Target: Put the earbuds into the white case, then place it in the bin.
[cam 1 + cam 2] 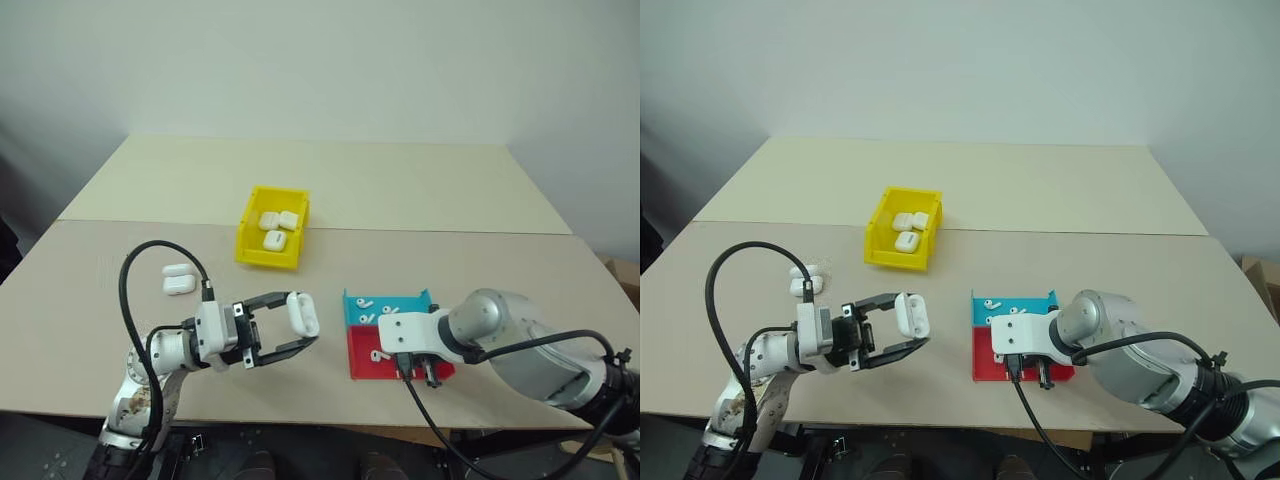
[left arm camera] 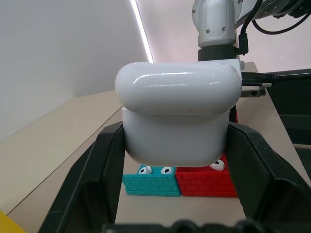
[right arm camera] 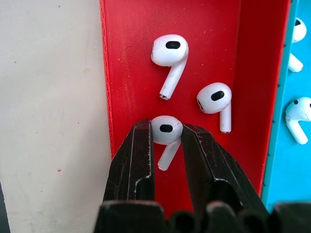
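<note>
A: Two tools, two jobs. Start with the right tool (image 3: 167, 138) — what has it got?

B: Its fingers (image 3: 138, 160) are nearly closed around one earbud (image 3: 166, 131) in the red tray (image 3: 131, 48), pinching the bulb from both sides. The stem hangs down between the fingers, so the bud's long axis runs roughly along them. Whether it is lifted off the tray floor, I cannot tell.

A: And around it?

B: Two more earbuds (image 3: 170, 53) lie loose just beyond the held one, apart from each other. The blue tray (image 3: 286, 160) sits right against the red one and holds more buds.

A: The left tool (image 1: 300, 330)?

B: Clamped on the white case (image 1: 303, 313), holding it above the desk (image 1: 420, 190), the tool pointing toward the right arm. The case looks open, though I can't be sure.

A: So the relation that matters?

B: The case lies to the left of the right tool, across a bare stretch of desk. The right arm would have to carry the bud that way. The bin (image 1: 255, 215) sits farther back, nearer the left arm, with three identical cases already inside. Two spare cases (image 1: 178, 279) rest on the desk beside the left arm.
</note>
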